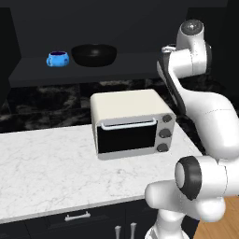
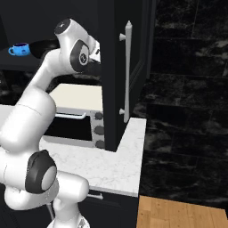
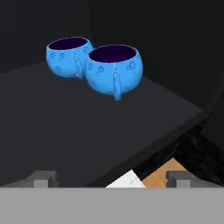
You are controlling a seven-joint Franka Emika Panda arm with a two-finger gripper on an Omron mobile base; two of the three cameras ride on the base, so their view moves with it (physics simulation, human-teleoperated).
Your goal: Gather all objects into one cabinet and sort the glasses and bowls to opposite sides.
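Two blue cups (image 3: 94,65) sit touching on the dark shelf (image 3: 78,131) — the gripper (image 3: 113,178) jaws spread apart, grasping nothing — near its edge.

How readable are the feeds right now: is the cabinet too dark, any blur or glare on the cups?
Left base view: the cabinet is very dark, but the blue cup and black bowl read clearly. Right base view: dark, and the arm blocks the shelf. Hand view: two blue cups sharp and evenly lit, without glare; the shelf behind fades to black.
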